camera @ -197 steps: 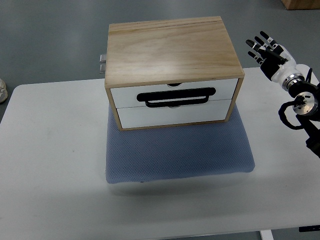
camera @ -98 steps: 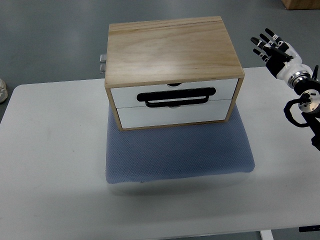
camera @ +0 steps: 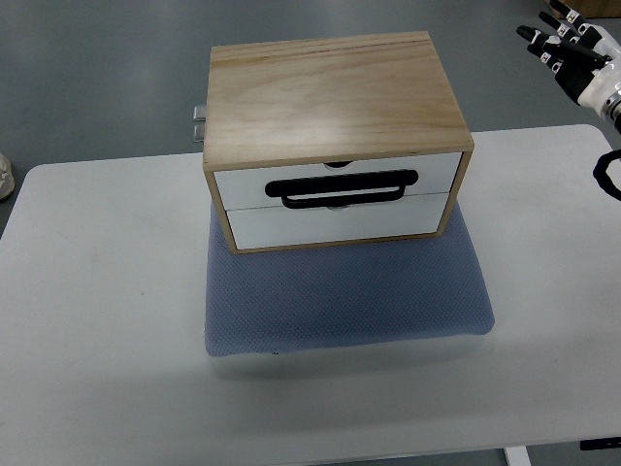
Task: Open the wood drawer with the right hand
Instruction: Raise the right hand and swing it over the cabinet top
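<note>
While drawers [camera: 335,199] sit shut, right hand [camera: 572,47] splayed, well apart.

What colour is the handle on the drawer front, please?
Black, against white drawer fronts; the handle shows clearly in the top view.

You'll see the white-and-black robot right hand [camera: 572,44] has drawn up and out toward the top right corner, farther from the two-drawer wooden box with white fronts [camera: 335,141] than before. Its fingers remain spread, and its wrist is now cut off by the edge.
</note>
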{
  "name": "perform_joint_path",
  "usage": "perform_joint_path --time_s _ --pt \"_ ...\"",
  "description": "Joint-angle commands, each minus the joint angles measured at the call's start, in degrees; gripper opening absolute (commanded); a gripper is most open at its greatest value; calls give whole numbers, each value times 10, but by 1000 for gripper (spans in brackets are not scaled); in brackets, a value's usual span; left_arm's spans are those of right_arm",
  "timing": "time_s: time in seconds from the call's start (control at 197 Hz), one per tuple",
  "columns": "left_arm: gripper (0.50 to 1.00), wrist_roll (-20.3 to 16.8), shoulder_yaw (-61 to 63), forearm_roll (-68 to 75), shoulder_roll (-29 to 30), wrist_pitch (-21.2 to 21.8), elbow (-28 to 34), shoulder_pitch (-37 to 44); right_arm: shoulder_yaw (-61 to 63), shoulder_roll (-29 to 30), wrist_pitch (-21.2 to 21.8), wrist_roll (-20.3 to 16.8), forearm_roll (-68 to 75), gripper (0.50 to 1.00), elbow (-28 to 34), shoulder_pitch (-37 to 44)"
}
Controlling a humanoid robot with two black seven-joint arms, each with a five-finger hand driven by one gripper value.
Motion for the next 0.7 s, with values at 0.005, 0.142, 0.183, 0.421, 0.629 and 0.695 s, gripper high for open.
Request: perform_joint_path --time_s 0.005,0.142,0.183,0.421,0.629,0.695 --pt "1000 0 0 0 0 0 0 0 -51 -22 3 0 0 944 2 31" --pt "1000 0 0 0 0 0 0 0 -144 -53 52 1 0 944 4 88" --pt "1000 1 0 0 0 0 0 0 -174 -63 76 1 0 944 5 107" --pt "1000 1 0 0 0 0 0 0 -298 -99 223 -1 -1 944 32 219" --pt "1000 1 0 0 0 0 0 0 -410 -129 271 -4 -5 944 128 319" --pt "1000 0 0 0 0 0 0 0 -444 -135 272 -5 -5 944 157 345"
